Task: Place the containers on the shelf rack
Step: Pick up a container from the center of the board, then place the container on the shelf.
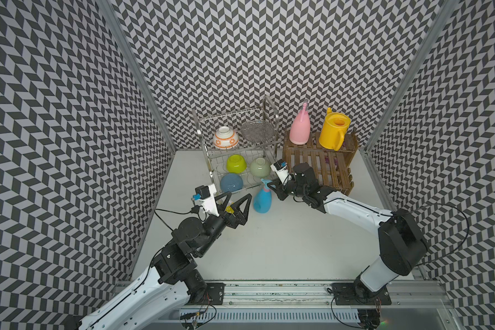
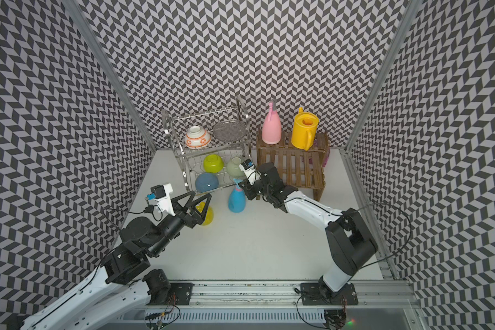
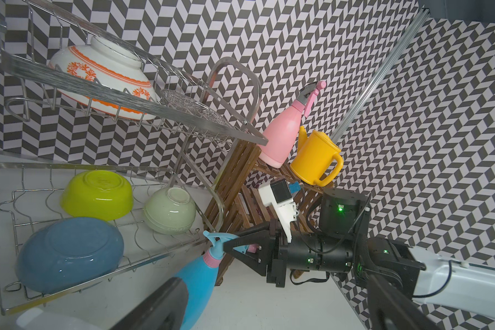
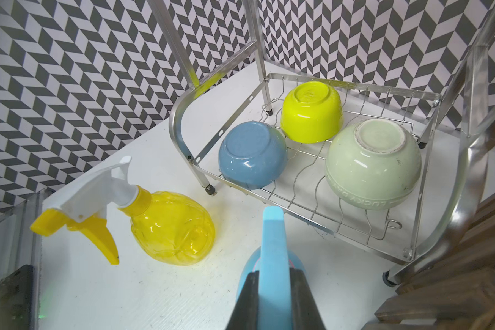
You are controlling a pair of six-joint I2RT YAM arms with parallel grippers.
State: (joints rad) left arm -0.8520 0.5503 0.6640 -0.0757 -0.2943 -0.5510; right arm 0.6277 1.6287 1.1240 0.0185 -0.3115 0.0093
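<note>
Fingers (image 1: 248, 197) of the left gripper (image 1: 240, 194), left of centre in both top views, are spread wide and hold nothing. They hover over a translucent yellow spray bottle (image 2: 208, 216) standing upright on the white table (image 1: 269, 243). Above it in the frame, a wire dish rack (image 1: 209, 164) holds upturned bowls (image 1: 236, 163). At centre, the blue spray bottle (image 1: 262, 201) stands upright on the table, and the right gripper (image 1: 270, 186) is clamped on its trigger head. Right of centre, the dark wooden shelf rack (image 1: 320, 165) carries the pink spray bottle (image 1: 299, 130) and yellow watering can (image 1: 332, 133) side by side on its upper step.
</note>
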